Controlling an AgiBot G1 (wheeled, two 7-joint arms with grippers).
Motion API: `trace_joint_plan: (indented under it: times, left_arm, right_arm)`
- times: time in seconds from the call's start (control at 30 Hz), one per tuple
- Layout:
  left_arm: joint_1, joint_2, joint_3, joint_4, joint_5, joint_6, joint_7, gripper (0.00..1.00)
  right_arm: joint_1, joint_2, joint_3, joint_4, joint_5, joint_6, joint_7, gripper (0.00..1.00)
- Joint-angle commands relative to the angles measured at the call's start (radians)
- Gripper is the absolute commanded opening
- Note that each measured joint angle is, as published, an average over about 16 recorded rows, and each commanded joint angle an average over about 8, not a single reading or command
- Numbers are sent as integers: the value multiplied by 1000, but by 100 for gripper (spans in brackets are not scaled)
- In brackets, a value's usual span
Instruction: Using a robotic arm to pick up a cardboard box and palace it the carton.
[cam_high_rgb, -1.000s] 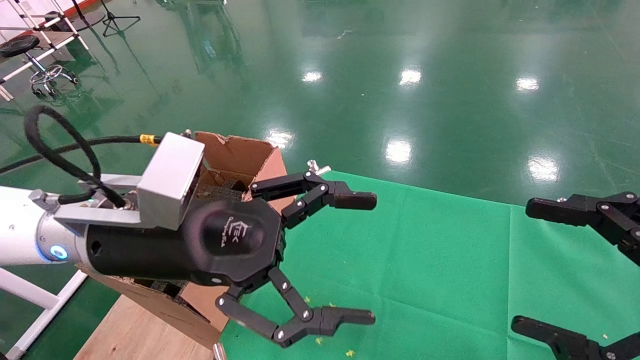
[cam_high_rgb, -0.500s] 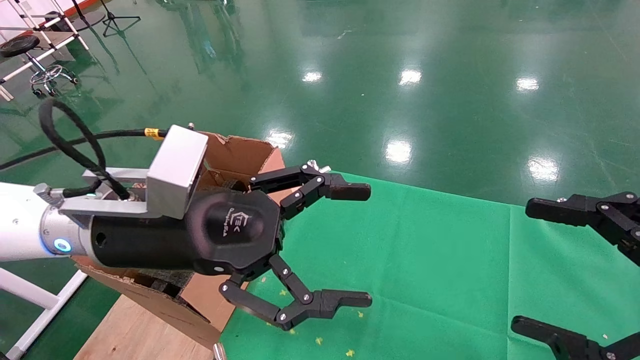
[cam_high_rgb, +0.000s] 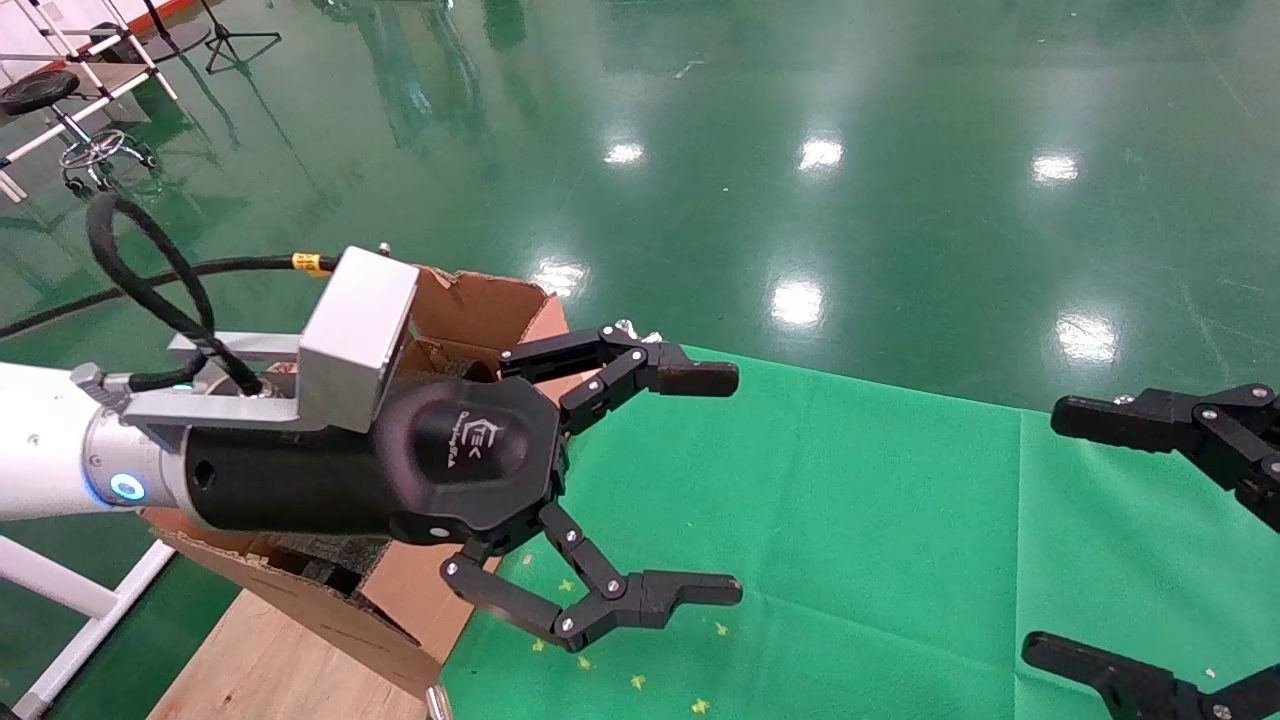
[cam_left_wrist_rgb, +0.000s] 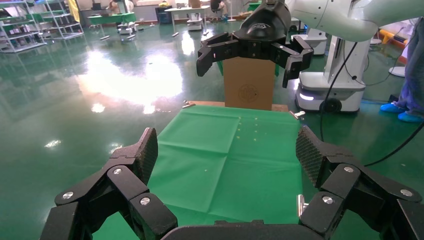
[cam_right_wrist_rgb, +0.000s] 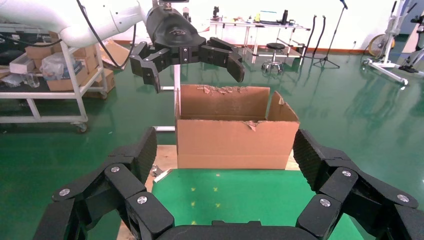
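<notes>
Left gripper (cam_high_rgb: 735, 485) hangs wide open and empty beside the carton (cam_right_wrist_rgb: 235, 131); risk: it snags the ragged flap; right gripper (cam_high_rgb: 1040, 535) parked open.

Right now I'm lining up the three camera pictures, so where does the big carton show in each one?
Head view: the carton sits left of centre, mostly hidden behind the left hand.
Left wrist view: not visible; another brown box stands beyond the right hand.
Right wrist view: carton at centre, open-topped.
Shared landmark: the green cloth.
</notes>
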Motion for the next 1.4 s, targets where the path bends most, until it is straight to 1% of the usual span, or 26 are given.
trace_joint_plan:
  times: [0.03, 1.4]
  left_arm:
    - [-1, 0, 0, 1, 1, 0, 0, 100]
    - [-2, 0, 1, 4, 3, -1, 0, 100]
  right_arm:
    - [0, 0, 0, 0, 0, 0, 0, 100]
    - [0, 0, 0, 0, 0, 0, 0, 100]
